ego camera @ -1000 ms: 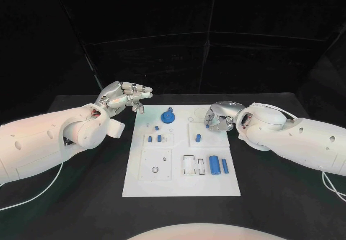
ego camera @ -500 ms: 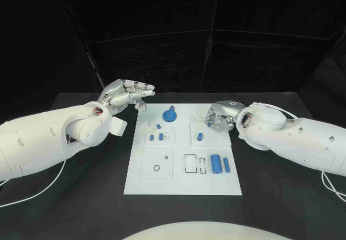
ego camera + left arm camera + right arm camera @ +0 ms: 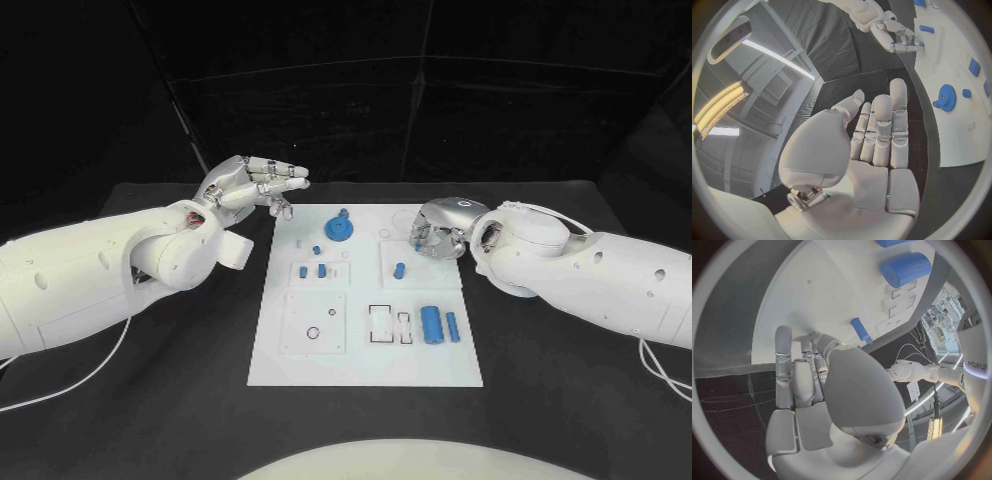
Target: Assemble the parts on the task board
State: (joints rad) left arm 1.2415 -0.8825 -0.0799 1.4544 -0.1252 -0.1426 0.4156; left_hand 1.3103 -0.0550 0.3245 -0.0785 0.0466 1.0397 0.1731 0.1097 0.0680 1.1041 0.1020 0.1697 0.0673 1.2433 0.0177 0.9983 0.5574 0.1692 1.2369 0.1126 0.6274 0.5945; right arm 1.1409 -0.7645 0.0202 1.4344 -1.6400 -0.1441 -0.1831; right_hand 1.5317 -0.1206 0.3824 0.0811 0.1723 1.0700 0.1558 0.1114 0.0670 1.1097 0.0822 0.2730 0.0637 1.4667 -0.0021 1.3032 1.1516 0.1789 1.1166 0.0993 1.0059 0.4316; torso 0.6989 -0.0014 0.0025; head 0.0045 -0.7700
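While the right hand (image 3: 437,231) curls its fingers (image 3: 784,357) down at the task board (image 3: 364,355)'s far right edge, perhaps pinching something small, I cannot tell. Just this side of them lies a short blue peg (image 3: 860,330); nearer still, the large blue cylinder (image 3: 430,322). The left hand (image 3: 254,187) hovers off the board, fingers loosely bent and empty, presumably waiting, with the blue gear (image 3: 946,97) near its fingertips.

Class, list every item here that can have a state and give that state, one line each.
left hand: raised beside the board's far left corner, holding nothing
right hand: over the board's far right part, fingers curled in; whether it holds anything, cannot tell
blue gear: lying on the task board
large blue cylinder: lying on its side
small blue peg: lying on the board
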